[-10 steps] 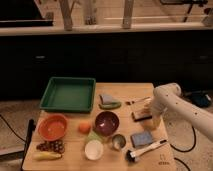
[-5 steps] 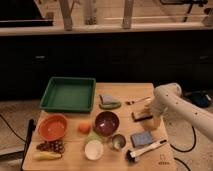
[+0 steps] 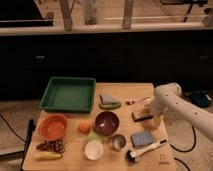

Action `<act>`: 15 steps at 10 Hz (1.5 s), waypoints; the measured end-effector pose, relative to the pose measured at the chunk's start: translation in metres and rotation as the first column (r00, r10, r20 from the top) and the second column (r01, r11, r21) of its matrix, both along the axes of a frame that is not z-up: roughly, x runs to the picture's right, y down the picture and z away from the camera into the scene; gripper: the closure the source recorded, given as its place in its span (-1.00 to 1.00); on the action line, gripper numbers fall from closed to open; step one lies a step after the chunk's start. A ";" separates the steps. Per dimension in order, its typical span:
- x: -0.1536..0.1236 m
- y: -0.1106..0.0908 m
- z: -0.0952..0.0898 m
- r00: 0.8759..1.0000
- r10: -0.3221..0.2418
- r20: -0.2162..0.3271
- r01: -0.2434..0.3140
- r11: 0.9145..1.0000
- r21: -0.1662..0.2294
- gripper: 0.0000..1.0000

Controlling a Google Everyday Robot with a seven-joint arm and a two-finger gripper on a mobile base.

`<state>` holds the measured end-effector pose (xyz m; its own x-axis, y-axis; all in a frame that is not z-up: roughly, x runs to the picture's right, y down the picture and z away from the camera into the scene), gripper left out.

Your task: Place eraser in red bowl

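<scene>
The eraser (image 3: pixel 141 116), a small block with a tan top and dark base, lies on the right part of the wooden table (image 3: pixel 127 90). My gripper (image 3: pixel 154 122) hangs at the end of the white arm (image 3: pixel 176 103), right beside the eraser's right end and low over the table. The red bowl (image 3: pixel 52 127) sits at the front left of the table, far from the gripper.
A green tray (image 3: pixel 68 93) is at the back left. A dark purple bowl (image 3: pixel 107 122), an orange fruit (image 3: pixel 85 127), a white cup (image 3: pixel 94 149), a metal cup (image 3: pixel 118 142), a blue-grey pad (image 3: pixel 141 138), a black-and-white brush (image 3: pixel 146 149), grapes (image 3: pixel 50 146) and a banana (image 3: pixel 47 155) lie around.
</scene>
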<state>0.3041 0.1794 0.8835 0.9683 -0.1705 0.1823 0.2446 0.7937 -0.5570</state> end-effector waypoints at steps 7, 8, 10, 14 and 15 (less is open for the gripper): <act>0.002 0.000 0.000 0.999 -0.030 0.023 0.030 1.000 0.002 -0.60; 0.002 0.000 0.000 0.998 -0.043 0.034 0.043 0.999 0.004 -0.60; 0.003 0.000 0.000 0.998 -0.044 0.035 0.044 0.999 0.004 -0.60; 0.002 0.001 0.000 0.997 -0.066 0.048 0.066 0.998 0.006 -0.60; 0.001 0.000 0.001 0.996 -0.070 0.051 0.069 0.998 0.007 -0.60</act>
